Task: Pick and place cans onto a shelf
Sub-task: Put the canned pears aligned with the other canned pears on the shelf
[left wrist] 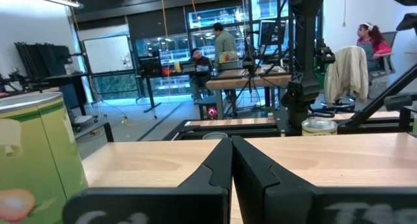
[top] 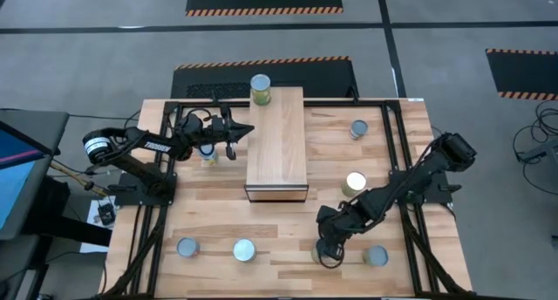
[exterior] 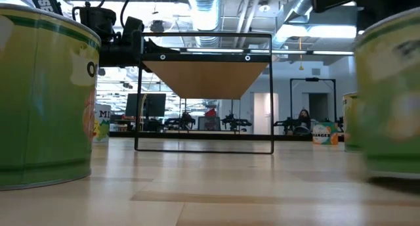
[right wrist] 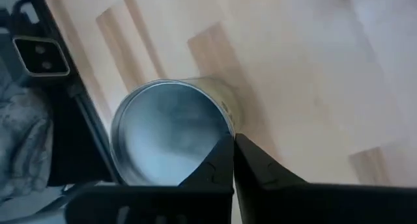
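The light-wood shelf (top: 277, 143) stands mid-table, with one can (top: 260, 88) upright on its far end. That can also shows in the left wrist view (left wrist: 32, 152). My left gripper (top: 249, 129) is shut and empty at the shelf's left edge, at the height of the shelf top (left wrist: 313, 152). Another can (top: 207, 153) stands on the table under the left arm. My right gripper (top: 325, 248) is shut near the table's front right. In the right wrist view it (right wrist: 233, 140) points down at the rim of an upright can (right wrist: 171, 133). My right gripper's shut fingertips (right wrist: 225, 152) pinch the rim of the can's lid (right wrist: 218, 120), coming from above. My left gripper touches nothing.
More cans stand on the table at the far right (top: 358, 128), right of the shelf (top: 355, 183), front left (top: 187, 247) (top: 244, 249) and front right (top: 375, 255). Two of them loom close in the low view (exterior: 39, 94) (exterior: 394, 94). People sit in the room beyond.
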You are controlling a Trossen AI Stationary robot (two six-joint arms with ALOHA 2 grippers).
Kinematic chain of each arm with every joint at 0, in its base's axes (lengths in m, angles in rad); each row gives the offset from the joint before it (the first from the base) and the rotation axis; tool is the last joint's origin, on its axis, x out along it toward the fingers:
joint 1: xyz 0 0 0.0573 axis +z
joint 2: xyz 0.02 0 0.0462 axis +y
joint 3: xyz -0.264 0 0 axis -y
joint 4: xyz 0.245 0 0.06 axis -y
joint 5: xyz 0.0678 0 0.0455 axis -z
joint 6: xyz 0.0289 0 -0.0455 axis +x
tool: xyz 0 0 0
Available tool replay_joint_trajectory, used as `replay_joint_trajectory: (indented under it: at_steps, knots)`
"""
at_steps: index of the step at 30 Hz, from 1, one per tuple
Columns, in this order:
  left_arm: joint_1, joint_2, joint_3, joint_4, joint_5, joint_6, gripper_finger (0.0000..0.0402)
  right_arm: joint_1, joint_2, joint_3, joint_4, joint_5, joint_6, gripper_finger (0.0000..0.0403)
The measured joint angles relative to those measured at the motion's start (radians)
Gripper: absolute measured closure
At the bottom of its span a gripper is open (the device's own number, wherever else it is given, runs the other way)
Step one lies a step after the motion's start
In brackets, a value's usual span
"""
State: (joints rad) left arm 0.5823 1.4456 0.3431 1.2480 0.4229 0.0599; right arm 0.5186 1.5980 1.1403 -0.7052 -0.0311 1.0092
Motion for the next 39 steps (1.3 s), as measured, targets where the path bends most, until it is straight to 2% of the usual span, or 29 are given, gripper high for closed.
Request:
replay_joint_trajectory:
  at_steps: [5,11,18,22,26,33,39]
  knots:
    - [0.0,0.0,0.0,0.0,0.0,-0.002,0.0401,-0.024,-0.052,0.039,-0.02,-0.004,-0.059,0.0396]
    - [0.0,0.0,0.0,-0.002,0.0,-0.021,0.0401,-0.073,-0.134,0.162,-0.064,-0.028,-0.17,0.0393]
    - [0.0,0.0,0.0,-0.003,0.0,-0.023,0.0401,-0.196,-0.194,0.39,-0.168,0.034,-0.491,0.0397]
    - [0.0,0.0,0.0,-0.002,0.0,-0.023,0.0401,-0.353,-0.188,0.524,-0.265,0.092,-0.643,0.0392]
    - [0.0,0.0,0.0,0.0,-0.007,-0.019,0.0401,-0.575,-0.138,0.632,-0.355,0.078,-0.802,0.0397]
    - [0.0,0.0,0.002,0.003,-0.017,-0.015,0.0401,-0.96,0.033,0.794,-0.391,-0.071,-1.043,0.0395]
    - [0.0,0.0,0.019,-0.005,-0.014,-0.018,0.0401,-1.151,0.228,0.919,-0.426,-0.205,-1.095,0.0396]
